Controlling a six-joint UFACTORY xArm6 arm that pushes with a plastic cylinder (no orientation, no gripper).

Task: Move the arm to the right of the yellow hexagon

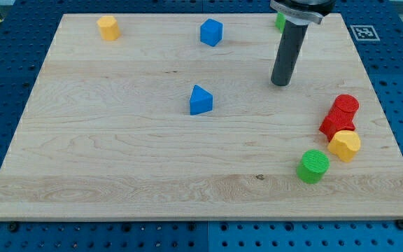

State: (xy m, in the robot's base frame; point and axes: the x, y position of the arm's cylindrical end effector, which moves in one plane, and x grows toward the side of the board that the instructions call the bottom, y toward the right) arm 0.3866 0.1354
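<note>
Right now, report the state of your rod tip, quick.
No gripper here: my tip is a bare dark rod end holding nothing, touching no block, resting on the wooden board up-left of the red blocks.

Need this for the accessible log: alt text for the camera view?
My tip rests on a wooden board, far right of the top-left yellow block and above a cluster of two red blocks, a yellow heart and a green cylinder. Two blue blocks sit mid-board.
</note>
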